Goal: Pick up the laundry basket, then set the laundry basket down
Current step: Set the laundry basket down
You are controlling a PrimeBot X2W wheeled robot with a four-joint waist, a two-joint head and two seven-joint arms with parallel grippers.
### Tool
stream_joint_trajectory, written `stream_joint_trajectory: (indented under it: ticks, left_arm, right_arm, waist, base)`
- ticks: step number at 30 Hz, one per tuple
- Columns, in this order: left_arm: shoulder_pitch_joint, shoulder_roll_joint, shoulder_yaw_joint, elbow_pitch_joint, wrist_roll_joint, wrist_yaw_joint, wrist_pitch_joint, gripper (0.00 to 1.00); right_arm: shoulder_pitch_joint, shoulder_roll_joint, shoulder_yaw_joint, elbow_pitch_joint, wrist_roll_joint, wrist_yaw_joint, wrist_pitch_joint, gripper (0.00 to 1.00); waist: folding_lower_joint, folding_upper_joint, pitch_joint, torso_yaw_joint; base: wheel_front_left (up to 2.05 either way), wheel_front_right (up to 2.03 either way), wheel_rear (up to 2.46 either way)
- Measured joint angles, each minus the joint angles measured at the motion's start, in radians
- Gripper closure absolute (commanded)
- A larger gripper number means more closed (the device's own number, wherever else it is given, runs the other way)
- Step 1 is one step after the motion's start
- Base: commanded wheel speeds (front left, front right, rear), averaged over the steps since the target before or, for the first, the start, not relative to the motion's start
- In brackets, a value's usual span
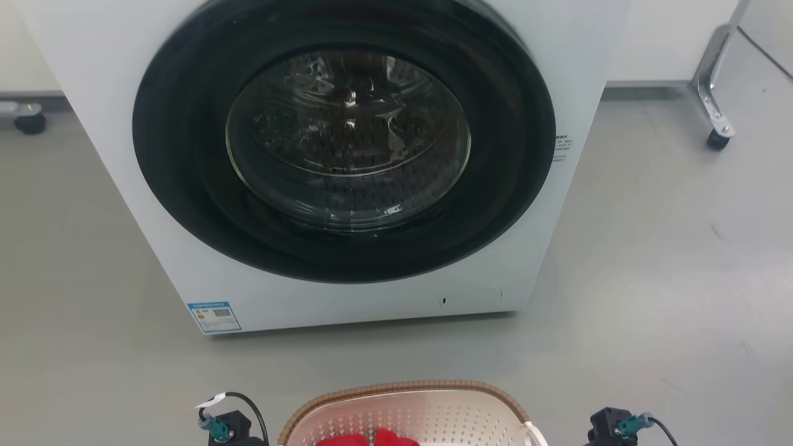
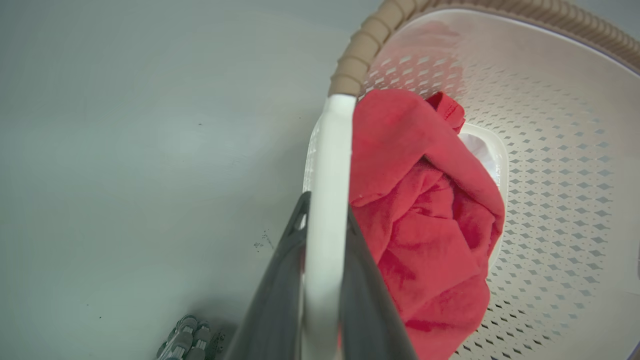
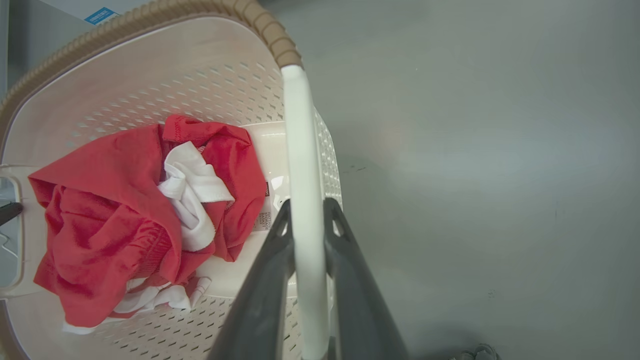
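Observation:
The laundry basket (image 1: 427,409) shows at the bottom middle of the head view, cream-white and perforated with a brown braided rim, in front of the washing machine. Red and white clothes (image 3: 135,220) lie inside it. My left gripper (image 2: 325,212) is shut on the basket's white left handle (image 2: 330,165), one dark finger on each side of the bar. My right gripper (image 3: 306,212) is shut on the white right handle (image 3: 300,150) in the same way. Whether the basket's base touches the floor cannot be made out.
A white front-loading washing machine (image 1: 347,155) with a dark round door stands close ahead of the basket. A caster leg of a metal frame (image 1: 715,118) is at the far right, another wheel (image 1: 28,121) at the far left. Grey floor (image 1: 669,279) lies open on both sides.

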Motion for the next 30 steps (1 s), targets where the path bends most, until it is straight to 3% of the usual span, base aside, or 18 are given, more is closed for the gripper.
stream_joint_trajectory:
  ticks: [30]
  left_arm:
    - [-0.256,0.012,-0.008,-0.073,0.019,0.045,-0.14,1.0]
  right_arm:
    - [-0.295,-0.033,0.007,-0.018,-0.055,0.0,-0.198,1.0]
  waist:
    - [0.0001,0.0001,0.414,-0.009]
  base:
    - [0.0,0.0,0.0]
